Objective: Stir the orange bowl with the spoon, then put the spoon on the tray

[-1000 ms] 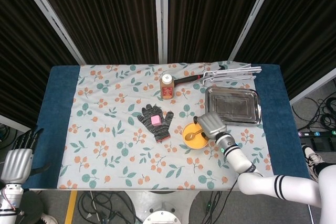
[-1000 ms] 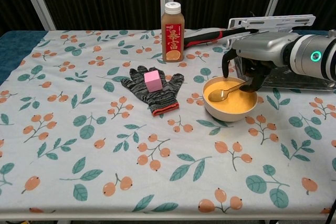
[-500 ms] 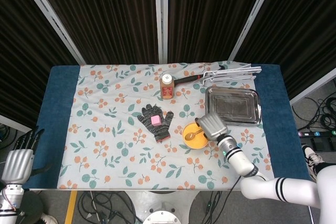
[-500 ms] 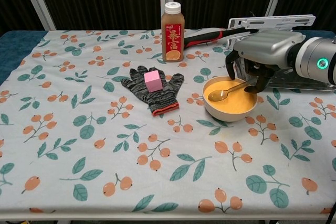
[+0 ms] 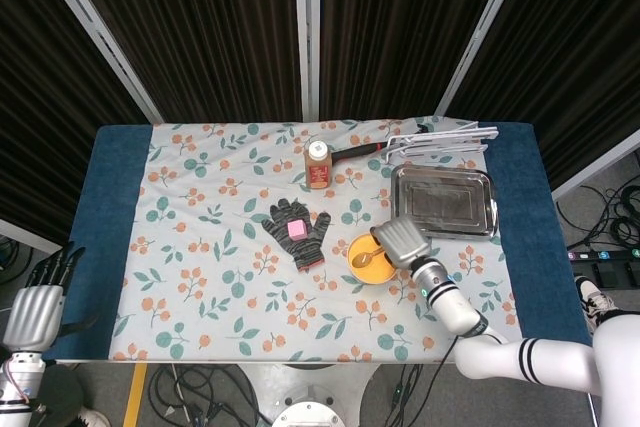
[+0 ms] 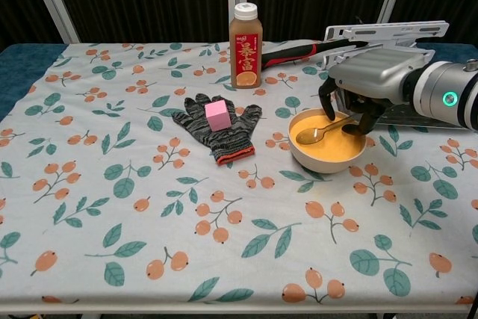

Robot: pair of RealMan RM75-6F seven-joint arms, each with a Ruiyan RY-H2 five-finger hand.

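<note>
Dark curtains back a bench (image 5: 120,197) draped in a leaf-and-berry cloth with blue edges. Near its right front sits the orange bowl (image 6: 327,152), a gold spoon (image 6: 320,132) lying in it with the handle angled up toward the right rim. The right hand (image 6: 366,87) hangs palm-down over the bowl's far right side, its forearm reaching in from the right, fingers curled down and still open around the spoon handle. Just behind the bowl lies the steel tray (image 5: 444,201). To the bowl's left a dark knit glove (image 6: 218,129) lies flat with a pink cube (image 6: 217,116) on it; behind that stands a brown juice bottle (image 6: 245,45), with a wire rack (image 5: 440,137) behind the tray. Only the head view shows the left hand (image 5: 35,307), far left of the bowl off the bench's front corner, fingers straight and apart, holding nothing.
</note>
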